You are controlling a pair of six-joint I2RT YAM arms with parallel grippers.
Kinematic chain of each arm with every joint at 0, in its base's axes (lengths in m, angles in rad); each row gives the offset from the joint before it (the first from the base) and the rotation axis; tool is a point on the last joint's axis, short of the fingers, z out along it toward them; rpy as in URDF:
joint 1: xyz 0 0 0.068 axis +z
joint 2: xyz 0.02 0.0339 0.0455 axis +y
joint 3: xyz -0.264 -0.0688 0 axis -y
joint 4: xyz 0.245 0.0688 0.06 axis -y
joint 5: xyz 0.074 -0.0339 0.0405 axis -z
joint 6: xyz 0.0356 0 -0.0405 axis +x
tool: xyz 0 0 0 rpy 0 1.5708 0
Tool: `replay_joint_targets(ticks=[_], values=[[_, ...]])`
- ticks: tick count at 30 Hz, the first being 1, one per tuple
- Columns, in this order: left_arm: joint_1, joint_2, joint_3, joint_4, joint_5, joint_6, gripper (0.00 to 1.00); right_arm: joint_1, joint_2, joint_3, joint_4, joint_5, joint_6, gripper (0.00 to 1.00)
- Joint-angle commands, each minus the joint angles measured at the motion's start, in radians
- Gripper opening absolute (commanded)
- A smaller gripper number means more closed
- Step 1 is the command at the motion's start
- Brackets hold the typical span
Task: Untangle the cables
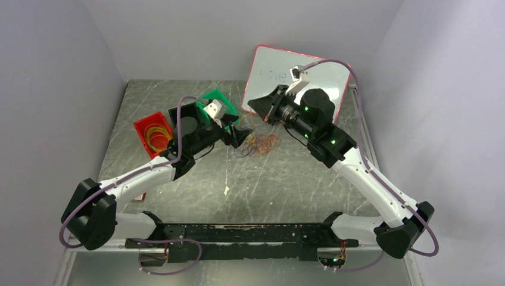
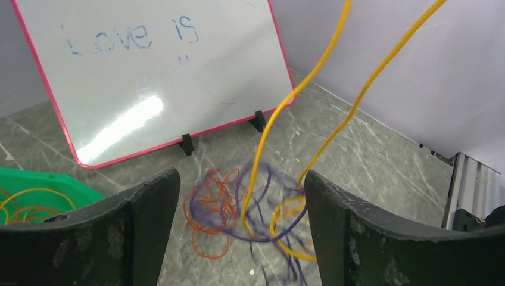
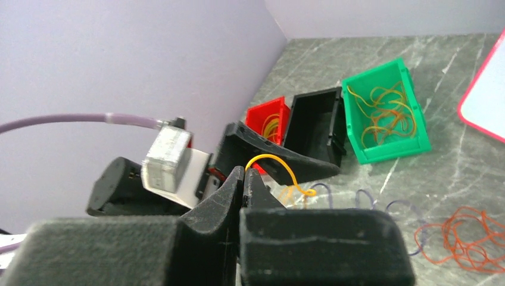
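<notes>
The grey marbled worktop is enclosed by lilac walls. Strands are held in the green plastic bin and red plastic bin. Tangled cables lie mid-worktop; left tool released, right tool clenched on a yellow cable.

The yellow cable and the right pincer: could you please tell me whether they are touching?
Touching. The right wrist view shows the yellow cable looping out from between the shut right pincer's fingers.
</notes>
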Motion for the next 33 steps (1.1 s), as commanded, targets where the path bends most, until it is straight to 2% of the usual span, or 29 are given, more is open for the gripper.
replay_joint_targets(ticks=[1, 4, 9, 12, 14, 15, 28, 33], values=[[-0.016, 0.025, -0.023, 0.047, -0.034, -0.002, 0.79, 0.012, -0.014, 0.057, 0.071, -0.019, 0.001, 0.0], [-0.029, 0.05, -0.027, 0.02, -0.036, 0.01, 0.73, 0.013, -0.011, 0.076, 0.096, -0.021, -0.002, 0.0], [-0.044, 0.087, -0.038, -0.005, -0.034, 0.013, 0.52, 0.015, 0.0, 0.109, 0.124, -0.027, -0.004, 0.0], [-0.046, 0.108, -0.034, -0.021, -0.025, 0.003, 0.34, 0.015, 0.008, 0.125, 0.128, -0.027, -0.006, 0.0], [-0.046, 0.125, -0.025, -0.046, -0.022, -0.002, 0.16, 0.015, 0.008, 0.137, 0.121, -0.014, -0.017, 0.0], [-0.047, 0.13, -0.02, -0.063, -0.02, -0.004, 0.12, 0.015, 0.007, 0.14, 0.119, -0.004, -0.024, 0.0], [-0.065, 0.174, -0.085, -0.121, -0.046, -0.032, 0.07, 0.015, -0.012, 0.313, 0.029, 0.169, -0.221, 0.0], [-0.076, 0.157, -0.102, -0.152, -0.051, -0.046, 0.16, 0.016, -0.015, 0.307, 0.013, 0.178, -0.246, 0.0]])
